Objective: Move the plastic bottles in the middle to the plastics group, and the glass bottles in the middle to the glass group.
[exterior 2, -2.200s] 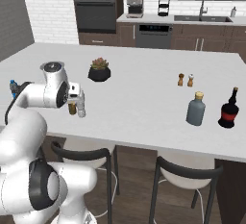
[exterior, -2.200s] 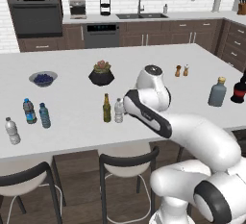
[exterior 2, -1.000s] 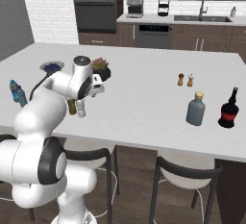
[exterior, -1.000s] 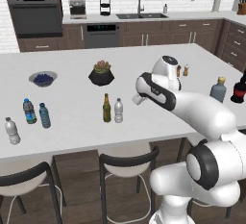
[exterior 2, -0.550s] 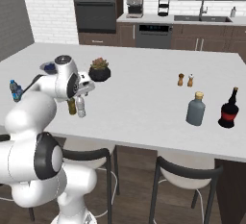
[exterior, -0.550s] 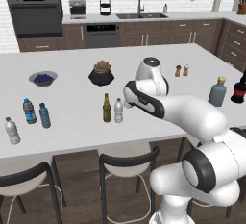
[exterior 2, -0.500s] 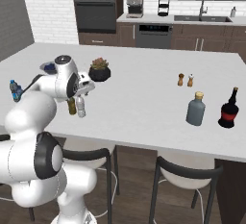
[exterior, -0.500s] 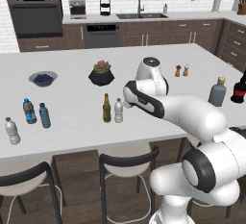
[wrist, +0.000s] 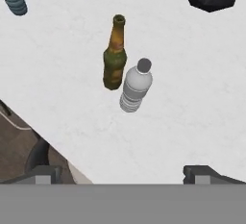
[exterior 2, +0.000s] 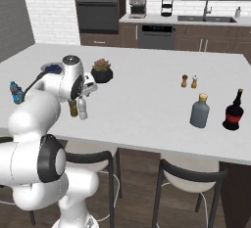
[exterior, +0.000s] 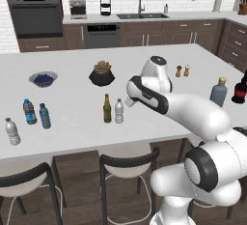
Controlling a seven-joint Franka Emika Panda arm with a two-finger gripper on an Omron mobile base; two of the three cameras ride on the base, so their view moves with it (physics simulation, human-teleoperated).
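The gripper [wrist: 123,172] hangs above the counter [exterior: 72,137] with its fingers spread wide and nothing between them. In the hand view the two dark fingertips [wrist: 41,172] stand far apart at the bottom, and the amber bottle [wrist: 114,55] and the clear bottle [wrist: 135,86] are seen from above, both upright and not touched.

I take the amber bottle [exterior: 107,109] as the landmark. The clear bottle [exterior: 119,111] with the dark grey cap stands just to its right in the left base view, very close; I cannot tell if the two touch. The gripper [exterior: 130,101] is just to the right of this pair and a little higher. In the right base view the gripper [exterior 2: 89,87] is above the amber bottle [exterior 2: 73,108] and the clear bottle [exterior 2: 82,108].

Well to the left of the amber bottle, near the left end of the counter, stand three small water bottles: a blue bottle [exterior: 45,116], a label bottle [exterior: 29,112] with a blue band beside it, and a pale bottle [exterior: 12,132] nearer to the front edge.

Behind the amber bottle there is a dark plant pot [exterior: 102,74], and further left behind a bowl [exterior: 43,78].

Far to the right of the amber bottle stand the grey bottle [exterior: 218,92] with a yellow stopper and the dark bottle [exterior: 240,90] with a red label, near each other. Two shakers [exterior: 182,70] stand behind them.
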